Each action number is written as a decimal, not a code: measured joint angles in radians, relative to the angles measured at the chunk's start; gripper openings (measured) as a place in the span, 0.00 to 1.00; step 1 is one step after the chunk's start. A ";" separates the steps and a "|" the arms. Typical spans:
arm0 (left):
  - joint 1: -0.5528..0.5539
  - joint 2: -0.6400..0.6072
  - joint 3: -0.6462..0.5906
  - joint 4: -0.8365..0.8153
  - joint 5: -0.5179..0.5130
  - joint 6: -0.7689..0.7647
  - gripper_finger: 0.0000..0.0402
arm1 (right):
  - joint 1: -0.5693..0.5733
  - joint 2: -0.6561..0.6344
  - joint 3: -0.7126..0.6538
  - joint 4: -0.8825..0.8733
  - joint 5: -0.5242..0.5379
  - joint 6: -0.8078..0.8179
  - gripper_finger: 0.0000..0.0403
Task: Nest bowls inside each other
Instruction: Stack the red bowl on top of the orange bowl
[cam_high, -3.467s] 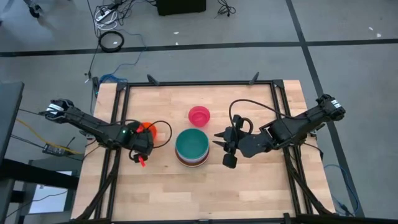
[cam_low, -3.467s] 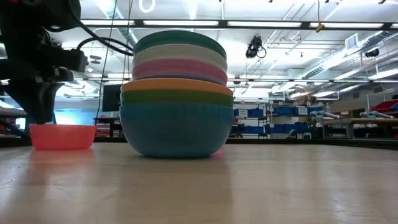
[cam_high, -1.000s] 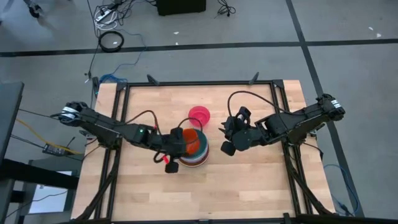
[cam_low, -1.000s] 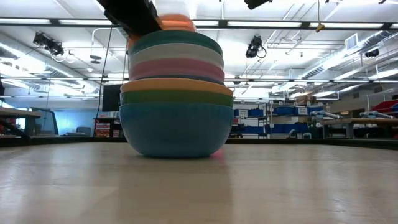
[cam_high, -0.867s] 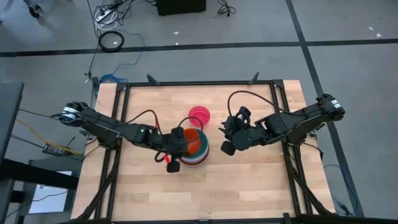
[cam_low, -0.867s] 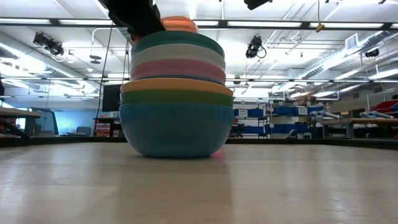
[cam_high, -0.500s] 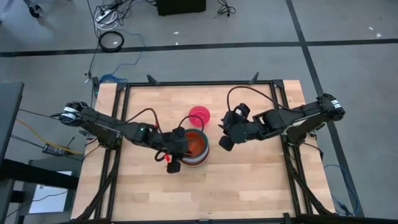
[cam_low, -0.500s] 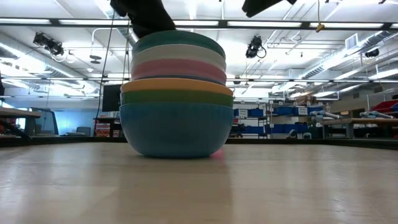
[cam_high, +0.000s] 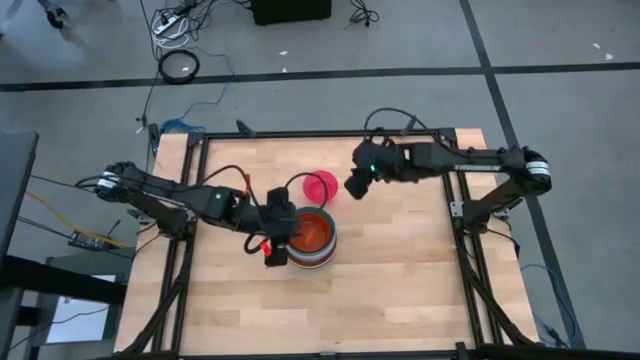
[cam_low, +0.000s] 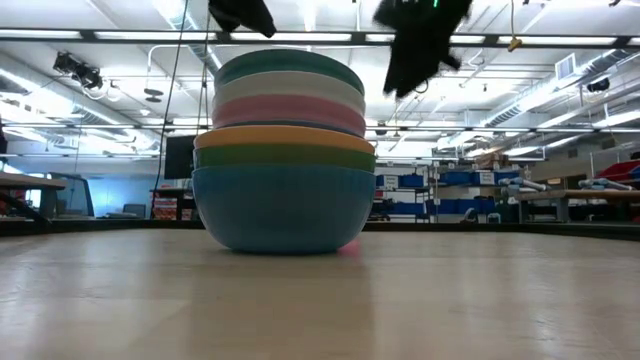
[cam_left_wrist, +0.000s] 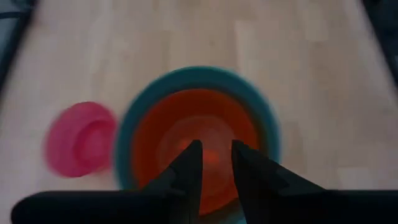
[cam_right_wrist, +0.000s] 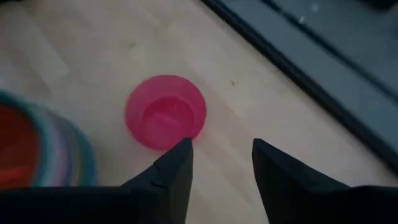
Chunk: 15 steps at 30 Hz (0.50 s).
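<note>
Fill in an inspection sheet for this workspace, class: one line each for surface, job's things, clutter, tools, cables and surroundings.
Surface: wooden table, dark frame.
Job's things: stack of nested bowls, red-orange bowl innermost; pink bowl alone on the table, not yet nested.
Clutter: nothing seen.
Tools: left tool open above the stack, empty; right tool open above the pink bowl, empty.
Cables: loops on both arms; black cable coil on the floor beyond the table.
Surroundings: grey floor; shelving and ceiling lights in the low view.
</note>
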 joint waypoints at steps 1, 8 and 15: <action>0.000 0.000 0.014 -0.027 -0.026 0.006 0.24 | -0.036 0.001 -0.034 0.038 -0.039 -0.003 0.41; 0.001 0.000 0.102 -0.170 -0.206 0.034 0.24 | -0.238 0.001 -0.272 0.508 -0.415 0.030 0.49; 0.018 0.000 0.135 -0.202 -0.254 0.034 0.24 | -0.271 0.001 -0.429 0.735 -0.438 0.086 0.48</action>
